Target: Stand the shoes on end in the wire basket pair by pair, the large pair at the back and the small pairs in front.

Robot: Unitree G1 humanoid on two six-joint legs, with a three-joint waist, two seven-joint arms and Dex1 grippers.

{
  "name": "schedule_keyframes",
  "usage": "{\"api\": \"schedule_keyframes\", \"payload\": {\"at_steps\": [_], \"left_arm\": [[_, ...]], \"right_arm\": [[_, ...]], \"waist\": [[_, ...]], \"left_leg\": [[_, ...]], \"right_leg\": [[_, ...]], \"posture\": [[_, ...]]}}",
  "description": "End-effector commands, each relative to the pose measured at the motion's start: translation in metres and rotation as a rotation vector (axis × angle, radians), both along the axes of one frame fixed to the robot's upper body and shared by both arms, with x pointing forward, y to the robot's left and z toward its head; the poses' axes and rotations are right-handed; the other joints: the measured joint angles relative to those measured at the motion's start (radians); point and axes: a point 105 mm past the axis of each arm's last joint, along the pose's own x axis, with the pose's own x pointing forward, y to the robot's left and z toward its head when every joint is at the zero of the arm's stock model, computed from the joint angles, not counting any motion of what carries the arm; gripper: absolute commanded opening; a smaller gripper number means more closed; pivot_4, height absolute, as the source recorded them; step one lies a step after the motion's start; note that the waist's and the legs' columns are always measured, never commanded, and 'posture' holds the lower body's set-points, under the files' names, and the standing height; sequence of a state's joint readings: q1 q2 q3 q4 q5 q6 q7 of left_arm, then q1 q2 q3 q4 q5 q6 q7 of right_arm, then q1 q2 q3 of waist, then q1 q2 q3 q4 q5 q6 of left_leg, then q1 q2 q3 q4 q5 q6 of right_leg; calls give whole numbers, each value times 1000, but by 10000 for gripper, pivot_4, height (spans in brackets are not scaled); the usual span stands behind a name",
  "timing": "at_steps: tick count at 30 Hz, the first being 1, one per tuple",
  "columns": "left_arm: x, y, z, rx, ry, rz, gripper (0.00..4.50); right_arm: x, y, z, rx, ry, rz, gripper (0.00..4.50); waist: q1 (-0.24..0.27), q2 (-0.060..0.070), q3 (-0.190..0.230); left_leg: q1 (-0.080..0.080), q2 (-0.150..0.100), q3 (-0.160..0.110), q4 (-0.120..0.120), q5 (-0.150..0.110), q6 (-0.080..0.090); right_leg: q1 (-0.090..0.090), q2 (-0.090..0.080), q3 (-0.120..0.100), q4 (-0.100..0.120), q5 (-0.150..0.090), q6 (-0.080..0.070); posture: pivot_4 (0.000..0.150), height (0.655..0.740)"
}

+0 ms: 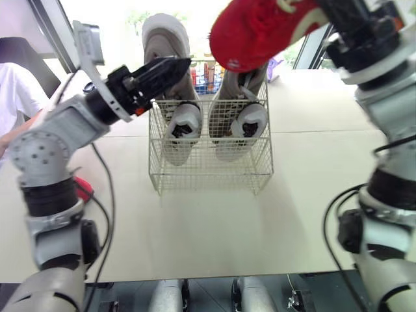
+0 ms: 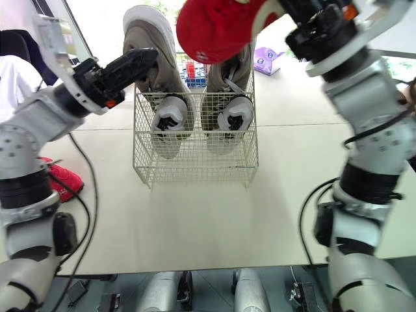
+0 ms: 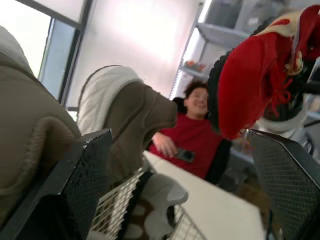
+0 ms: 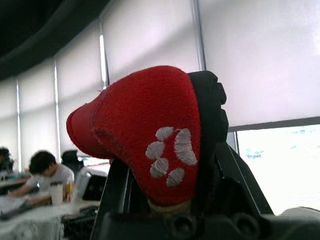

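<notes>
A wire basket stands on a pale desk. At its back a large taupe pair stands on end, toes down. A small white pair stands just in front of it. The right gripper hangs above the basket's right side, its jaws pinching a red shoe with a white paw print. The left gripper sits beside the left taupe shoe, jaws spread and holding nothing; contact cannot be told. A second red shoe lies on the desk, left of the basket.
</notes>
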State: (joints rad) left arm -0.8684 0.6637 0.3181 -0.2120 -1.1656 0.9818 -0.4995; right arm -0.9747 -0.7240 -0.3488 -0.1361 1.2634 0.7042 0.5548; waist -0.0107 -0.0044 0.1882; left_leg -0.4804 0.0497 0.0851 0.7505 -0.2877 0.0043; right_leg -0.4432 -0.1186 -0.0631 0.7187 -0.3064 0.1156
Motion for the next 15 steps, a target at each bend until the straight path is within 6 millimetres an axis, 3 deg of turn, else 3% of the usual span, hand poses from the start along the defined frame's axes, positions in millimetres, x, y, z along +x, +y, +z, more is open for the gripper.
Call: {"api": "schedule_keyframes", "payload": {"at_steps": [1, 6, 11, 15], "left_arm": [[-15, -5, -4, 102, -36, 29, 43895], [-27, -5, -22, 98, 33, 53, 43895], [-39, 5, -56, 103, 163, 114, 43895], [-51, 7, -71, 108, 226, 138, 43895]], "right_arm": [[-3, -9, -13, -195, -64, -45, 8962], [2, -8, -47, -392, -45, -14, 8962], [4, 6, -73, -512, -23, 61, 8962], [13, 15, -86, -556, -35, 68, 8962]], "waist": [[0, 0, 0], [-4, 0, 0], [-4, -1, 1], [1, -2, 2]], "left_leg": [[1, 0, 0, 0, 0, 0], [2, 1, 0, -1, 0, 0], [2, 2, 0, -2, 4, -6], [1, 2, 0, -1, 4, -6]], "right_leg": [[1, 0, 0, -1, 0, 0], [1, 0, 0, -1, 0, 0], [0, -1, 1, 0, 0, 0], [1, -1, 0, 0, 0, 0]], "posture": [[1500, 6675], [1500, 6675], [1500, 6675], [1500, 6675]]}}
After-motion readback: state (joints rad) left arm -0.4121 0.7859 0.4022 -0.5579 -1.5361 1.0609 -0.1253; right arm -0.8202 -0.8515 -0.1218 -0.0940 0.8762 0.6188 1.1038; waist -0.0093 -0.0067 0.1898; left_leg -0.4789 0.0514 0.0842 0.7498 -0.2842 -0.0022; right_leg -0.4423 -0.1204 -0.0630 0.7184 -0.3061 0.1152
